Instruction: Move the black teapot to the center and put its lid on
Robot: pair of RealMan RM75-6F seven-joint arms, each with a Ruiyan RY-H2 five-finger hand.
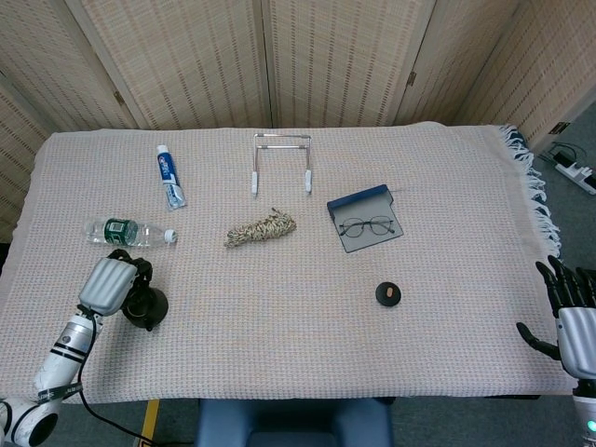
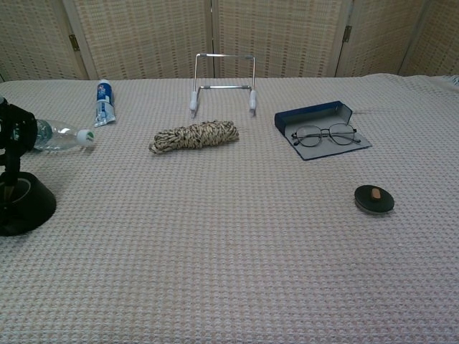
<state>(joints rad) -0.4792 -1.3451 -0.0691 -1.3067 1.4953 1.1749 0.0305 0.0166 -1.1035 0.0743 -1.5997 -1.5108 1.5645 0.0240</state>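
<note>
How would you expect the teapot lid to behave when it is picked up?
The lid looks flat and rigid, so it probably won't flex or roll. Its small knob is the only raised grip, so it may slip. It lies flat on the cloth, making edge pinches awkward.

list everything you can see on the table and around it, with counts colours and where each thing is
black teapot: 1, black, near left part of the cloth, at the left hand
lid: 1, black with a tan knob, right of centre, near side
glasses: 1 pair, dark thin frame, lying on the open case
glasses case: 1, blue, right of centre
rope bundle: 1, beige and dark flecked, centre
metal stand: 1, silver with white feet, far centre
toothpaste tube: 1, white and blue, far left
water bottle: 1, clear with green label, left, lying down
tablecloth: 1, pale woven, covers the table
left hand: 1, grey and black, at the teapot
right hand: 1, black fingers spread, near right edge
</note>
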